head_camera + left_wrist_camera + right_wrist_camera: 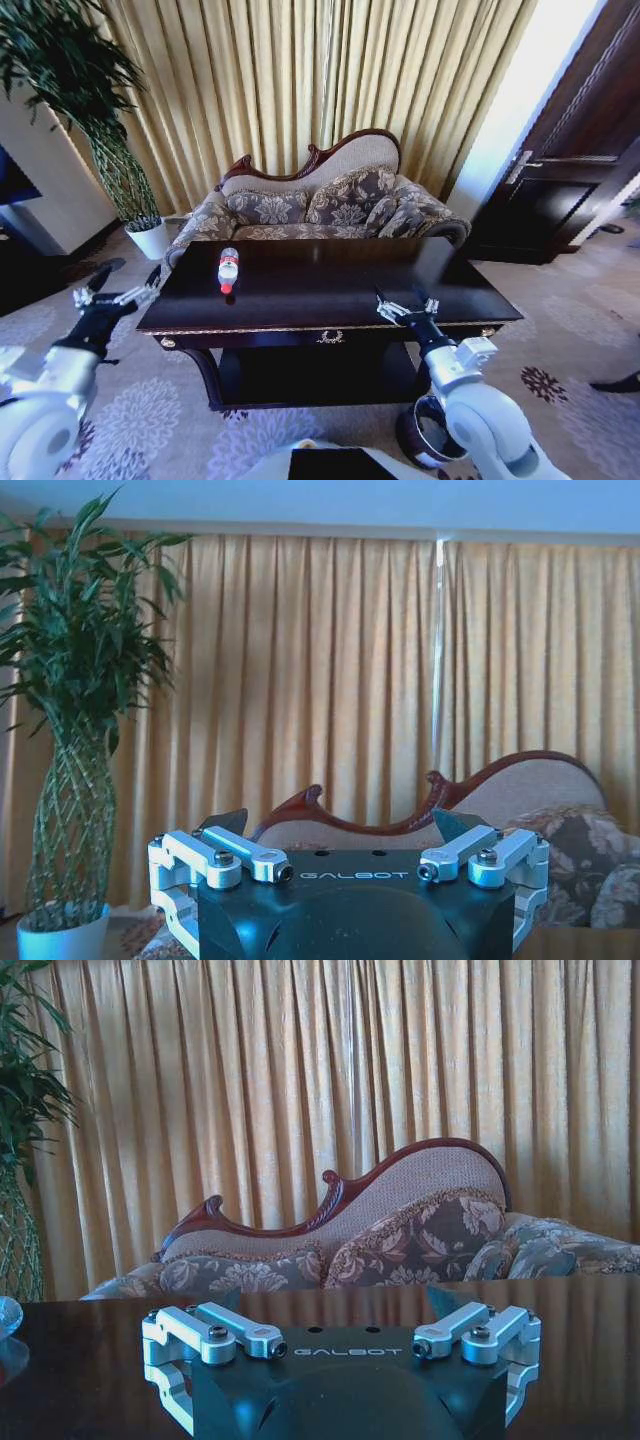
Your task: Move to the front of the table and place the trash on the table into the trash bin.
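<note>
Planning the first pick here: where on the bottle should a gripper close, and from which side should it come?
Grip the bottle across its middle, coming from above. It lies flat on the table, cap toward the robot, so its round sides are open to fingers set across its length. The open left gripper is nearer, off the table's left end; the open right gripper hovers over the front right.

White rounded arms, silver-linked black end effectors marked GALBOT

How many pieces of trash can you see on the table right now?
1. A plastic bottle with a red label lies on the left half of the table, toward the sofa side. No carton or paper scraps are visible on the glossy top; small pieces could be lost in the reflections.
</note>
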